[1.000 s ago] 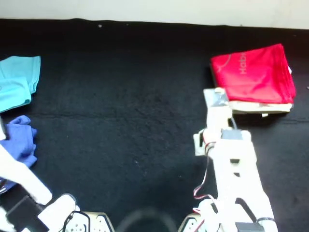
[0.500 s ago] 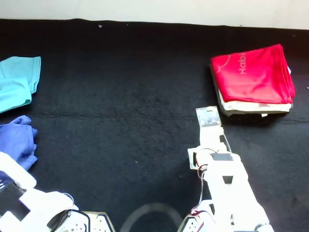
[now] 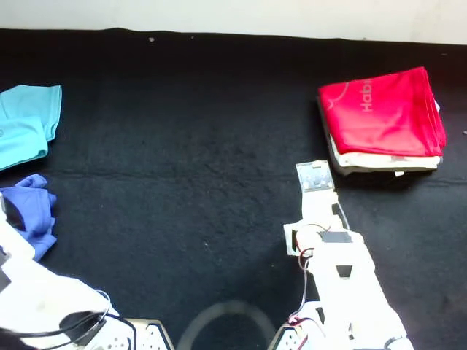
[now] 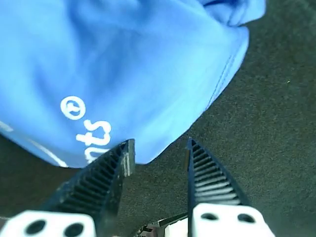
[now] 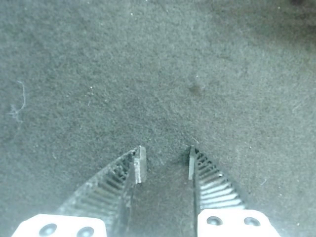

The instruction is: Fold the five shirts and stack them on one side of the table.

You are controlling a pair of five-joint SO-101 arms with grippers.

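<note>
The blue shirt (image 4: 123,64) lies straight ahead of the left pincer (image 4: 158,150). Its lower hem reaches the spread tips, one tip overlapping the cloth and the other over bare bench beside it. The jaws pinch nothing. In the high view this shirt (image 3: 33,208) is a bunched heap at the left edge, with no clear long axis to line up on, so the next grasp likely turns on finding that loose hem.

The left arm is by far the nearer. The right pincer (image 5: 165,160), also spread and holding nothing, hangs over bare bench, just beside the stack and well apart from the blue heap.

The stack has the folded red shirt (image 3: 383,109) on a folded white shirt (image 3: 379,163) on the right. A light-blue shirt (image 3: 25,124) lies unfolded beyond the blue one. The bench (image 3: 182,146) has a dark, felt-like cover, and a pale wall (image 3: 219,14) stands behind it.
</note>
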